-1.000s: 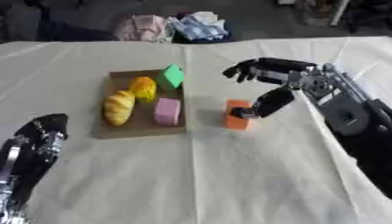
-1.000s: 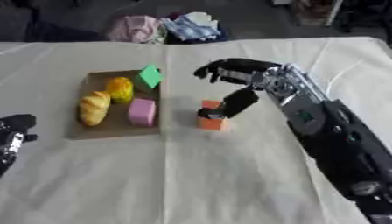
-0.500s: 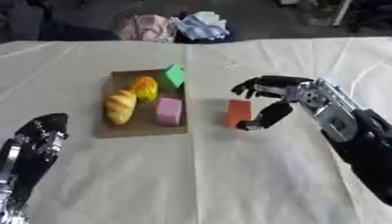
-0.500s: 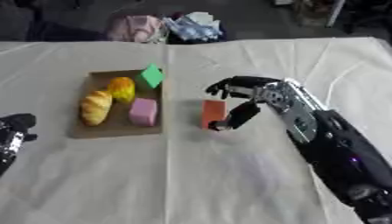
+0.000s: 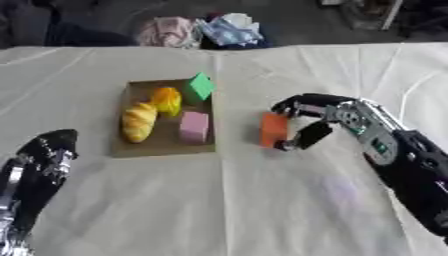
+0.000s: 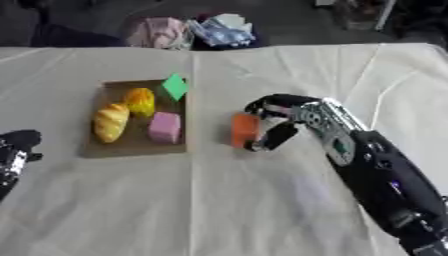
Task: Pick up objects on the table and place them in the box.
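standing on the white cloth just right of the box, i see the orange block, upright and still outside it. my right hand is beside it on the right: fingers curved over the block's top edge, thumb low near its base. i cannot tell for sure if they really touch it, the outline is soft there. inside the box lie a yellow bread-like piece, an orange round thing, a pink cube and a green block leaning at the far corner. my left hand hovers at the lower left, fingers straight, holding nothing, partly cut off by the edge.
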{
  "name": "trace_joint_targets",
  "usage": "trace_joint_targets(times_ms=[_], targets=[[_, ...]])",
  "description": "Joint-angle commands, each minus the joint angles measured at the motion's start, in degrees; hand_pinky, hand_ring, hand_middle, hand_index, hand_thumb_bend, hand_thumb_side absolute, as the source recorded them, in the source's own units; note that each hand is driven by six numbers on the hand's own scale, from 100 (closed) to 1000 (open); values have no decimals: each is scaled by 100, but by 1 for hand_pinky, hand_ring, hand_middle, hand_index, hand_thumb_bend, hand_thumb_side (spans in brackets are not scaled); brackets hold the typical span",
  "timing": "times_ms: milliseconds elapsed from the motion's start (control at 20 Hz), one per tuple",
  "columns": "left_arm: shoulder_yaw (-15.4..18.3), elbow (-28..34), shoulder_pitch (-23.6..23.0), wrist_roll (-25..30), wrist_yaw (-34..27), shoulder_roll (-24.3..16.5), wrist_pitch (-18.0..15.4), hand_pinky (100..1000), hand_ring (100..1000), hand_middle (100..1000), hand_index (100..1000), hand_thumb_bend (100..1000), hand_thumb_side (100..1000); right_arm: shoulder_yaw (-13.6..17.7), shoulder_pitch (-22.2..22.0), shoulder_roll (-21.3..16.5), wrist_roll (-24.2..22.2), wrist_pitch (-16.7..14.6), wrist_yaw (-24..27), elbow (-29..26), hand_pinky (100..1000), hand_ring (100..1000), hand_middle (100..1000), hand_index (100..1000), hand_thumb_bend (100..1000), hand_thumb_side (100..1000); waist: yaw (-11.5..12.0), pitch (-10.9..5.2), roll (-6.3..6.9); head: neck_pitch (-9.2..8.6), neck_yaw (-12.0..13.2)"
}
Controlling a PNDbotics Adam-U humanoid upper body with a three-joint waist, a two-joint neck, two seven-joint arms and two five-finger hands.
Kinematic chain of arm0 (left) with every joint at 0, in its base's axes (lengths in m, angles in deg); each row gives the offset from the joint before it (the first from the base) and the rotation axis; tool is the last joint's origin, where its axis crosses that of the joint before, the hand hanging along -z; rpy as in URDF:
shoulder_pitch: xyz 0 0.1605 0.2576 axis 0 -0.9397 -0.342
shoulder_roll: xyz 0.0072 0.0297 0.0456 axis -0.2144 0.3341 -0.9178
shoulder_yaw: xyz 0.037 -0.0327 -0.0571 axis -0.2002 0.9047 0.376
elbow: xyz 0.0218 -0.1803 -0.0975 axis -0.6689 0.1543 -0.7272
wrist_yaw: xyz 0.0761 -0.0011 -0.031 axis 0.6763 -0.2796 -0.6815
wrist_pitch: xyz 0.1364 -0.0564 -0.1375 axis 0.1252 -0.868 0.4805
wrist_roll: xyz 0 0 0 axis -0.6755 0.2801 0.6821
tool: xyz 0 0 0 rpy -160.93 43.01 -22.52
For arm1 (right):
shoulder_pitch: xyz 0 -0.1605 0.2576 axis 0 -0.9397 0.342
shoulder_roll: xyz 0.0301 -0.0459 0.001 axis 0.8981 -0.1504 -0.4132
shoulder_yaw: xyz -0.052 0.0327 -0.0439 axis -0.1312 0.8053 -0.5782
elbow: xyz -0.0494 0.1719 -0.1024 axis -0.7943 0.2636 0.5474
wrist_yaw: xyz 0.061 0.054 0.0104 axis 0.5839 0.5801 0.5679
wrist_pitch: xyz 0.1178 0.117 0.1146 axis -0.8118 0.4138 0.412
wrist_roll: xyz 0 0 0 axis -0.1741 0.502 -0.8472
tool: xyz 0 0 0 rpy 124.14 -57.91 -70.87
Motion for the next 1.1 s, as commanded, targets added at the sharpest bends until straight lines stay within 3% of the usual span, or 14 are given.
trace_joint_targets(times_ms=[50,250,300,500,650,700,750,1100], targets=[[18,86,39,-6,17,-69,-7,756,829,725,749,165,585,45,58,-27,66,-24,-144,156,821,825,814,913,402,473,6,-104,-20,15,-9],[17,85,39,-7,16,-69,-7,756,829,725,749,164,585,67,87,3,351,-44,-227,175,798,783,668,787,348,412,8,-108,-22,18,-9],[17,84,38,-7,16,-69,-7,756,829,725,749,164,585,74,94,4,450,-47,-241,161,788,765,616,721,317,387,8,-108,-24,20,-7],[21,84,37,-12,17,-69,-6,756,829,726,749,164,585,96,120,-3,848,-39,-224,55,764,729,548,537,236,312,6,-108,-30,21,2],[20,84,37,-11,17,-69,-7,756,829,726,749,163,585,91,155,-24,1043,-31,-145,-118,756,717,535,489,207,286,2,-109,-31,23,5],[21,85,37,-11,16,-69,-7,756,829,726,749,162,586,90,168,-33,1090,-29,-118,-198,753,712,529,472,150,360,1,-110,-31,24,6],[22,85,36,-12,16,-70,-7,756,829,726,749,163,585,89,185,-46,1124,-28,-87,-295,752,711,528,469,185,271,1,-110,-30,23,8],[17,82,22,-7,13,-74,-7,756,829,726,749,162,585,25,554,-57,998,22,204,-872,749,708,527,462,171,255,-8,-132,-28,48,-4]])
